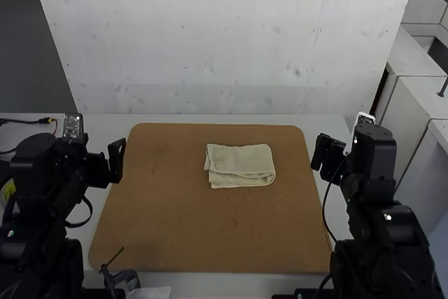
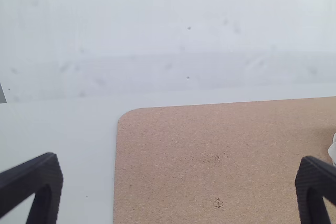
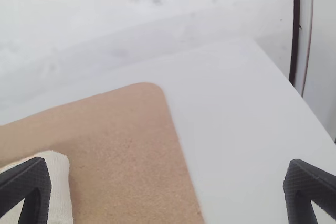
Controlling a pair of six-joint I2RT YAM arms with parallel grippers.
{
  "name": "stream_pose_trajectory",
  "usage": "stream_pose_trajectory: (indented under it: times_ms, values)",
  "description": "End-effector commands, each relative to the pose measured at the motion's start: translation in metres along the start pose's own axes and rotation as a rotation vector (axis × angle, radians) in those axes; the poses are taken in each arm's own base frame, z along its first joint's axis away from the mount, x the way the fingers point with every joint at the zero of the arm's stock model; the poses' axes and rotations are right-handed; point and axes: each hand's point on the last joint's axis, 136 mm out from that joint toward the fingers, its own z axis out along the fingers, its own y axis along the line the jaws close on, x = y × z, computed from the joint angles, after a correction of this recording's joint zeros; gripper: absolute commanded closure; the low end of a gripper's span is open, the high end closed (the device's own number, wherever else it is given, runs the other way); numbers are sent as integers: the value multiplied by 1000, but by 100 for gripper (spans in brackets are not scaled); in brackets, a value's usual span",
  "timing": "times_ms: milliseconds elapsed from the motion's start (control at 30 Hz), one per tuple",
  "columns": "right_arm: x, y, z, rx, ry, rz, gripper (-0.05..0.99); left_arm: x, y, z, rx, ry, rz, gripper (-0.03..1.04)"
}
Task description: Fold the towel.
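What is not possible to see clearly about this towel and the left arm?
- Towel, underside and inner layers: high view, hidden by its top layer.
- Most of the towel: left wrist view, cut off by the edge.
- Part of the towel: right wrist view, behind the right gripper and past the edge.
- Left arm, base: high view, cut off.

The cream towel (image 1: 241, 165) lies folded into a compact rectangle on the brown board (image 1: 168, 222).

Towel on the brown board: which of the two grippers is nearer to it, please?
The right gripper. In the high view, its gap to the towel is clearly smaller than the left gripper's.
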Motion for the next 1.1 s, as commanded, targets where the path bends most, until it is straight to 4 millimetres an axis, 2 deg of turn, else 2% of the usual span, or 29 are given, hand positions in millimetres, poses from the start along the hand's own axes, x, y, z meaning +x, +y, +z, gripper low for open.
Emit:
stream_pose_trajectory:
  times_ms: [0,1067]
  values:
    - [18,1,9,-24,28,-27,-3,-5,4,-1,-21,-16,9,2]
    - [15,3,10,-36,4,-20,-3,-5,4,-1,-21,-16,9,2]
